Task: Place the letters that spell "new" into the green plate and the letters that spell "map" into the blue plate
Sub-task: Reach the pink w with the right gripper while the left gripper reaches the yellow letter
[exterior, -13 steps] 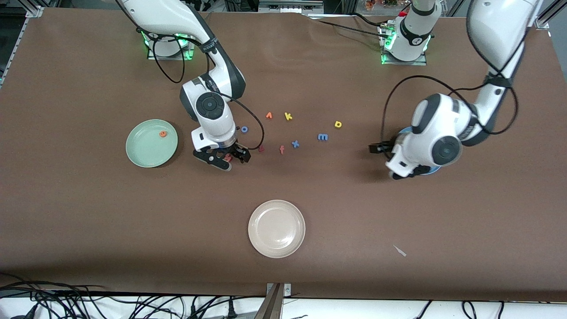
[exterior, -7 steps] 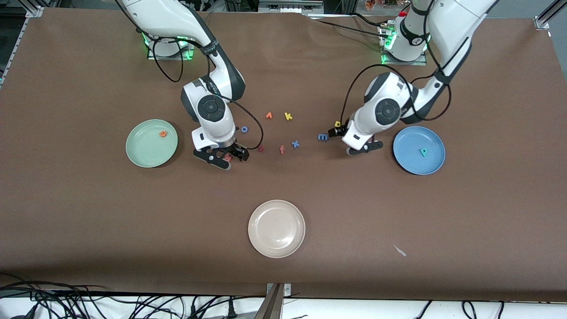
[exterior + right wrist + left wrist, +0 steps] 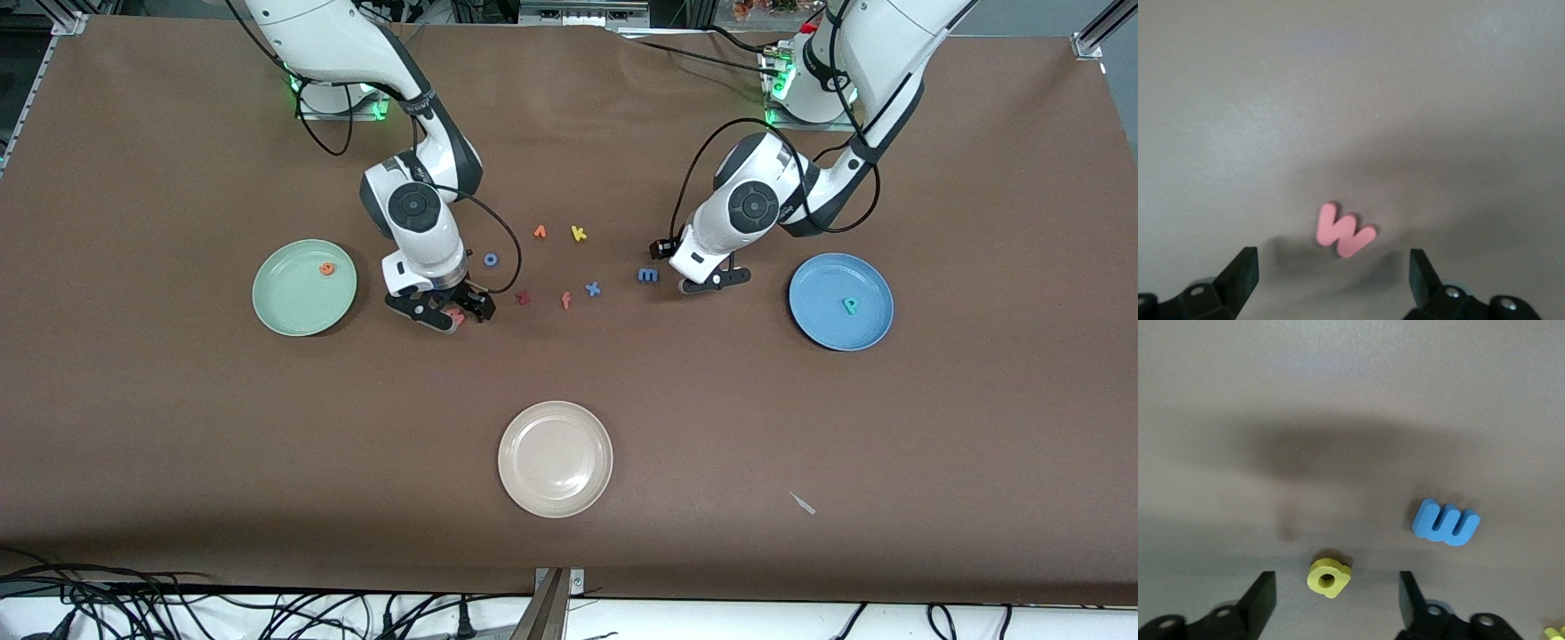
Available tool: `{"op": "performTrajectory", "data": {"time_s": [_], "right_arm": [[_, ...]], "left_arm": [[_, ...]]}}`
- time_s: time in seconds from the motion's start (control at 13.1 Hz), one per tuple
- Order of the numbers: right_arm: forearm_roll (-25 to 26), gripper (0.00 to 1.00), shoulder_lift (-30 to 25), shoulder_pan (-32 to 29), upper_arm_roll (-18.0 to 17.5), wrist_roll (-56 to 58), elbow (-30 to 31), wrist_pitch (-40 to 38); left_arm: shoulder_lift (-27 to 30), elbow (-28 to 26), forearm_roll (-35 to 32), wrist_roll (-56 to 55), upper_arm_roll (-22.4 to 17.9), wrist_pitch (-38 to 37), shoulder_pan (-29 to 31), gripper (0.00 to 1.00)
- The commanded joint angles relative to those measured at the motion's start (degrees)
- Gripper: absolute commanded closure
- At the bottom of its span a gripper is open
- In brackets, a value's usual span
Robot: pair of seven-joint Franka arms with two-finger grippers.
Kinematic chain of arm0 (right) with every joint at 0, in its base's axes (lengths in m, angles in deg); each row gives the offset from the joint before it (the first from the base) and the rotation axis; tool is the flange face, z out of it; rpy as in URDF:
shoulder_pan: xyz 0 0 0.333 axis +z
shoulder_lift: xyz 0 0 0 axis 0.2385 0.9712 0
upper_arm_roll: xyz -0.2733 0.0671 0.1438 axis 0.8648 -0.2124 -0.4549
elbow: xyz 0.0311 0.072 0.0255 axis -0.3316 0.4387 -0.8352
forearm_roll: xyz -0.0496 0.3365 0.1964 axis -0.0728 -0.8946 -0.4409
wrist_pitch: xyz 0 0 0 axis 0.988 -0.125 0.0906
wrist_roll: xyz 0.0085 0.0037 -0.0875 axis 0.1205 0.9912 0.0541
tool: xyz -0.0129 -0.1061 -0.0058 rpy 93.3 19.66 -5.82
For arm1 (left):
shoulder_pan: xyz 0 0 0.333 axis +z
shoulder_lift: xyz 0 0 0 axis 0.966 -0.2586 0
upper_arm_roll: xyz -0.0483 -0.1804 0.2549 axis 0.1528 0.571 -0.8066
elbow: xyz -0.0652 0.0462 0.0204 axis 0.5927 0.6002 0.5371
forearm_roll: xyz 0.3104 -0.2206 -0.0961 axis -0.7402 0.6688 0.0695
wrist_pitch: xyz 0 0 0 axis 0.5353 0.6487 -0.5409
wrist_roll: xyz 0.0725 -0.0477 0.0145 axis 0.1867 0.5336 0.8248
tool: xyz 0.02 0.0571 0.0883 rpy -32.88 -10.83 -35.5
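The pink w (image 3: pixel 1343 230) lies flat on the table between the fingers of my open right gripper (image 3: pixel 1331 277), untouched; from the front it shows at the w (image 3: pixel 456 313) under the right gripper (image 3: pixel 442 313). My left gripper (image 3: pixel 1336 600) is open around the yellow a (image 3: pixel 1329 577), with a gap on each side. The blue m (image 3: pixel 1445 522) lies beside it. In the front view the left gripper (image 3: pixel 711 281) hides the a, with the m (image 3: pixel 648 276) next to it. The green plate (image 3: pixel 284 302) holds the orange e (image 3: pixel 328 268). The blue plate (image 3: pixel 822 320) holds the teal p (image 3: pixel 851 306).
Loose letters lie between the two grippers: blue o (image 3: pixel 490 260), dark red z (image 3: pixel 524 298), salmon f (image 3: pixel 565 300), blue x (image 3: pixel 592 288), yellow k (image 3: pixel 579 234) and an orange piece (image 3: pixel 540 232). A cream-white plate (image 3: pixel 556 459) sits nearer the front camera.
My left arm has swung from over the blue plate to the yellow a, uncovering the plate with the teal p in it. The right gripper has shifted only slightly over the w.
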Motion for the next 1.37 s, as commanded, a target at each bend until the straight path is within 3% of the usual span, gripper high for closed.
{"op": "performTrajectory", "data": {"time_s": [0.0,0.23,0.53,0.92,1.15,1.3], "right_arm": [[-0.4,0.0,-0.7,0.6,0.5,-0.7,2.4,3.3],[-0.4,0.0,-0.8,0.6,0.5,-0.7,2.3,3.3],[-0.4,0.0,-0.8,0.6,0.7,-0.7,2.2,3.4],[-0.3,0.0,-0.7,0.5,1.2,-0.6,1.8,3.4],[-0.3,0.0,-0.6,0.5,1.6,-0.5,1.8,4.7],[-0.3,0.0,-0.4,0.5,1.6,-0.5,1.8,5.3]], "left_arm": [[-0.5,-1.0,-5.5,-5.1,-0.3,0.5,-1.0,0.22],[-1.7,-1.0,-6.5,-6.2,-0.4,0.5,-1.1,0.3],[-2.1,-0.6,-6.5,-6.2,-0.4,0.5,-1.0,0.55],[-2.7,-0.6,-6.5,-6.3,-0.4,0.5,-1.1,0.77],[-2.3,-0.4,-6.5,-6.3,-0.5,0.3,-0.8,0.87],[-1.0,0.6,-6.5,-6.3,-0.4,-0.3,-0.1,0.87]]}}
